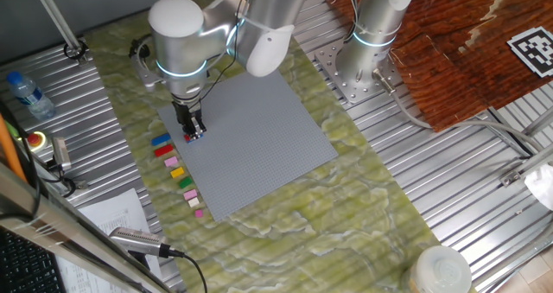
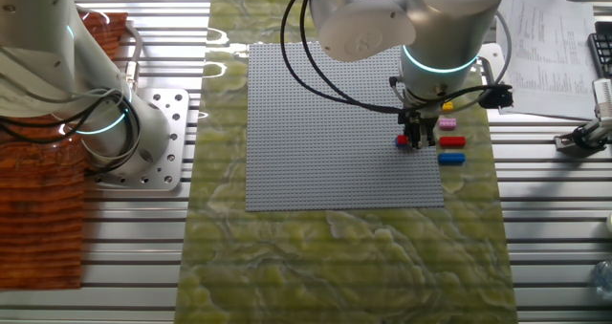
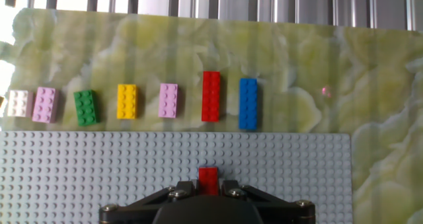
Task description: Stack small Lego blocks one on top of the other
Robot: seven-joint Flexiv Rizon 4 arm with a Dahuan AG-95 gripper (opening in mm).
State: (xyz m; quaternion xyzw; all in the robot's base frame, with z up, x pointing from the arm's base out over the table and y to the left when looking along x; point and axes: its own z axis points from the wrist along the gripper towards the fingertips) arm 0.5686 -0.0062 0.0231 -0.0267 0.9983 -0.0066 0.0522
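Observation:
My gripper is shut on a small red Lego block, holding it low over the grey studded baseplate near the plate's edge. In the hand view the block sticks out between my fingers. It also shows in the other fixed view under the gripper. Beside the plate on the green mat lies a row of loose blocks: white, pink, green, yellow, pink, a long red and a long blue.
A second robot base stands beyond the plate's far corner. A water bottle, a red button and papers lie on the ribbed metal table beside the mat, and a silver camera is mounted by it.

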